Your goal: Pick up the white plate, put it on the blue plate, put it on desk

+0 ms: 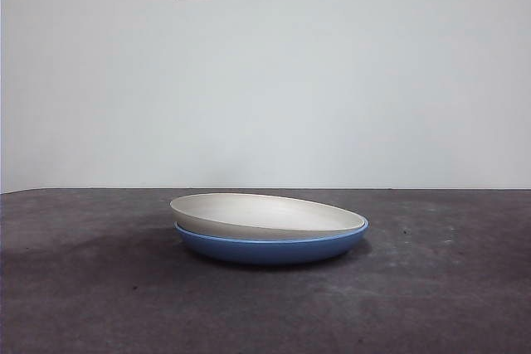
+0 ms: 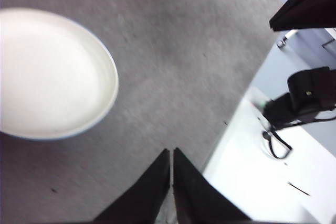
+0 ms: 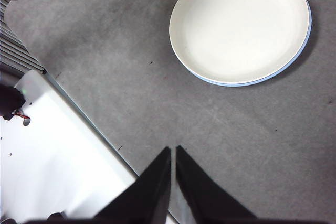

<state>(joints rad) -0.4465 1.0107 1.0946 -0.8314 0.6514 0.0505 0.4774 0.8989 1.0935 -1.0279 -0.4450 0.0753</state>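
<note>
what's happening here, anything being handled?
Nothing is held right now. The white plate sits tilted inside the blue plate on the desk. The left gripper and the right gripper are both shut on nothing, above bare desk away from the stack.

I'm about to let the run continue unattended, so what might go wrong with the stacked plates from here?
1. The white plate sits tilted and off-centre in the blue plate; a lift at its raised rim may tip it or slide it off.
2. Only a thin blue edge shows around it, so a gripper could pinch both plates together.
3. Both the left gripper and right gripper are shut; they must open first.
</note>
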